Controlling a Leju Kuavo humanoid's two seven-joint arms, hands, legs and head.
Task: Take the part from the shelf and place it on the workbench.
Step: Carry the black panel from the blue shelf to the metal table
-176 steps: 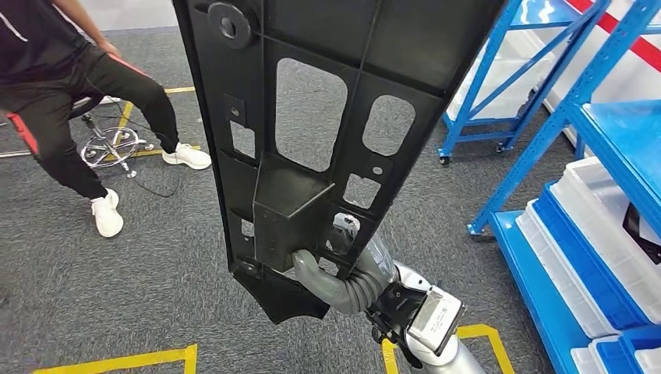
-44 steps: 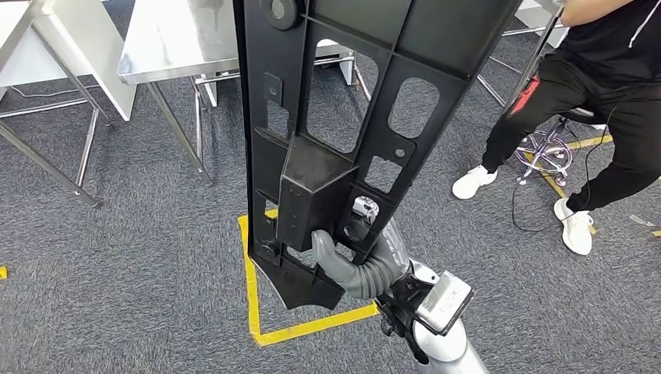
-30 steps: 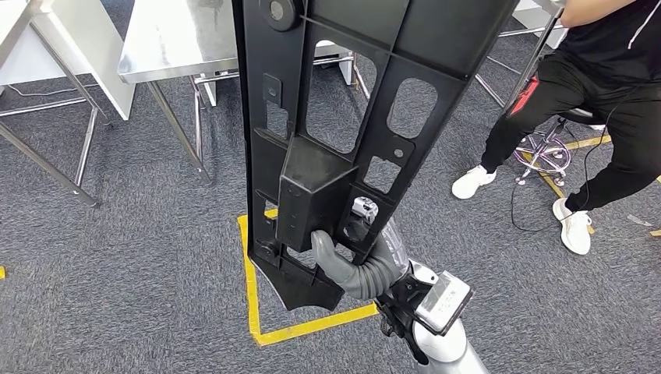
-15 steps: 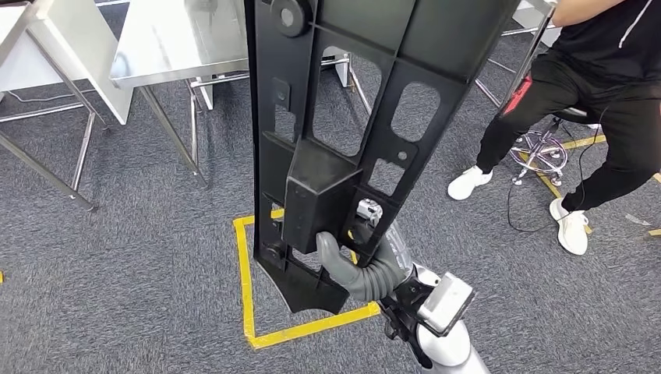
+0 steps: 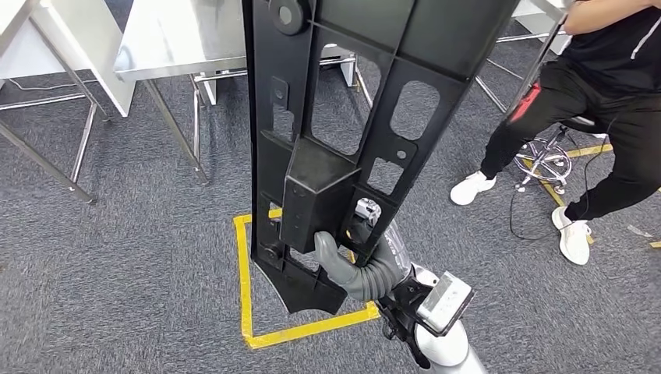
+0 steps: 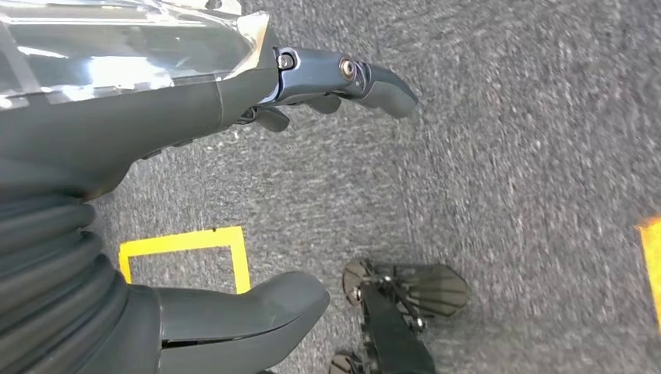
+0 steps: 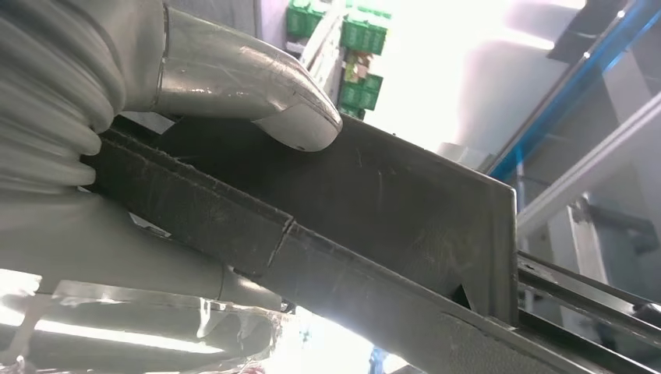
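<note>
the right hand (image 5: 343, 261) has a firm grip on the part (image 5: 351, 117), a long black plastic panel with cut-out windows and a boxy block low down. in the head view the thumb hooks round the front of that block while the rest of the hand sits behind the panel, and the part rises steeply from the hand, up out of the top of the picture. it hangs in the air over grey carpet (image 5: 117, 273), touching nothing but the hand. from the right wrist camera the thumb (image 7: 257, 93) presses flat on the dark face of the part (image 7: 390, 210), the panel's edge wedged between thumb and palm.

beyond the part stands the steel bench (image 5: 183, 39), its near edge and thin legs just behind the panel's left side, with a second bench (image 5: 31, 31) beside it at the far left. yellow floor tape (image 5: 248, 296) marks a square on the carpet right under the part's lower end.

the left hand (image 6: 195, 195) hangs over the carpet, fingers (image 6: 366, 74) stretched well away from the thumb, holding nothing at all.

off to the right a person in black (image 5: 608, 93) sits on a wheeled stool (image 5: 549, 152), white shoes on the carpet.
</note>
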